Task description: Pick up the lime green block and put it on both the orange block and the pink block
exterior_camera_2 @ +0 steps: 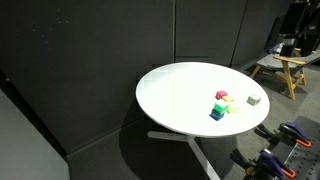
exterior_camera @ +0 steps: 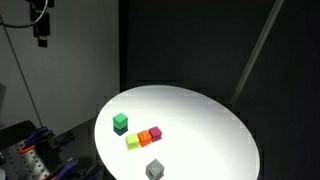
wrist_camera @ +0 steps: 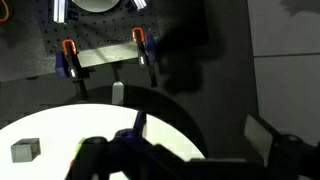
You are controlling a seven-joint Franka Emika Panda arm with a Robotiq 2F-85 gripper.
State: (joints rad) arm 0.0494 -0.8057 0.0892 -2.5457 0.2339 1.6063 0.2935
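My gripper (wrist_camera: 190, 162) shows only as dark shapes along the bottom of the wrist view. Its fingers (wrist_camera: 95, 152) stand wide apart with nothing between them. In an exterior view it hangs high above, well apart from the round white table (exterior_camera: 210, 125).

The lime green block (exterior_camera: 120, 119) sits on top of a dark teal block (exterior_camera: 120, 129), near the table's edge. Just beside that stack lies a slanted row of three cubes: a yellow-green block (exterior_camera: 132, 143), the orange block (exterior_camera: 144, 137) and the pink block (exterior_camera: 155, 132), each touching the next. A grey block (exterior_camera: 154, 169) lies apart from them at the rim, and it also shows in the wrist view. Beyond the table, two orange-handled clamps (wrist_camera: 68, 55) grip a perforated board.
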